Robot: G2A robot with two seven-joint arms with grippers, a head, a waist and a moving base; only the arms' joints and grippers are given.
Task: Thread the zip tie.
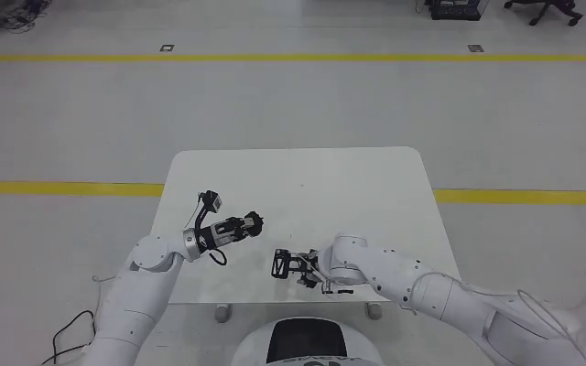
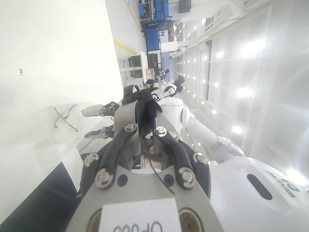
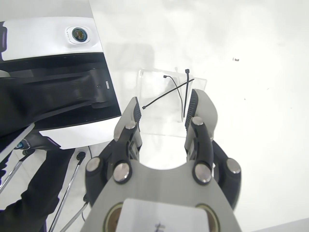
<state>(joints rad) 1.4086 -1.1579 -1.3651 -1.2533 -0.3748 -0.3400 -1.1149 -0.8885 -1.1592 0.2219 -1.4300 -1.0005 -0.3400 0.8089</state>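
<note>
A white surface [image 1: 293, 174] stands on a pale floor [image 1: 293, 101] with yellow lines [image 1: 293, 58]. Near the edge on the robot's side lies a clear tray [image 3: 204, 81], and in it three black zip ties [image 3: 169, 92] lie crossed over each other. The right gripper [image 3: 165, 97] hangs just above this tray with its fingers spread wide, nothing between them. The left gripper [image 2: 144, 102] is near it, lifted above the surface, its fingers pressed together on a bulky black bundle [image 2: 159, 177], whose thin loose end points back toward the wrist
</note>
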